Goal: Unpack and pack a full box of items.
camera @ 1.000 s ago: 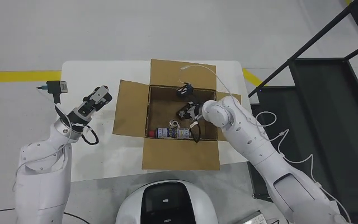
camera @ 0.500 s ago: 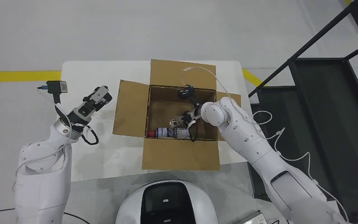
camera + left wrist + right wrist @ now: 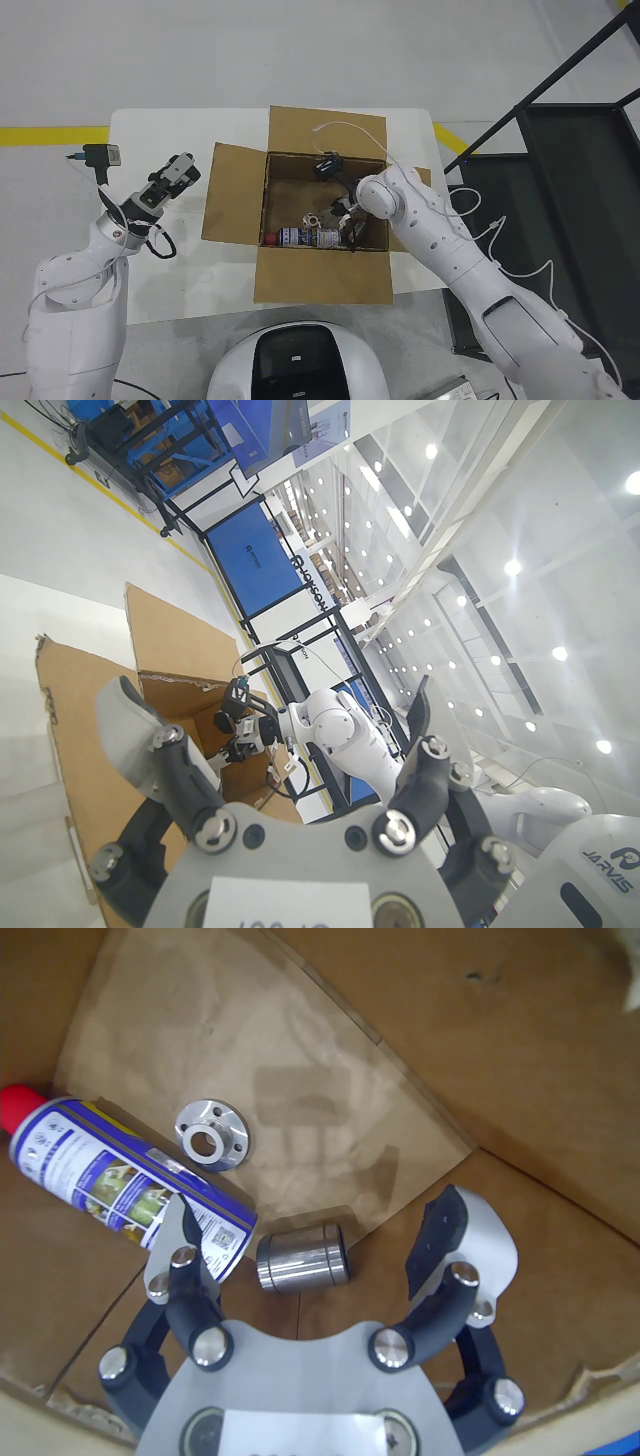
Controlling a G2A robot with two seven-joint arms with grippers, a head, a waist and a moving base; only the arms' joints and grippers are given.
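Three things lie on the floor of the open box [image 3: 232,192], and I see none of them set out on the table [image 3: 170,130], so I judge the unpacking is barely started and all the repacking is left. My right end effector [image 3: 310,1208] hangs inside the box with its fingers spread wide and nothing between them, just above the steel cylinder [image 3: 301,1258]. I take that to be the piece I lift next. My left end effector [image 3: 178,172] is also spread and empty, held over the table well apart from the box.

The spray can [image 3: 125,1188] lies on its side along the box wall nearest me. Its long axis runs left to right and its red cap points to my left. The cylinder lies on its side just beyond the can's base, close to it, with its axis turned well off the can's. The flange [image 3: 212,1134] lies flat beside the can, bore upward.
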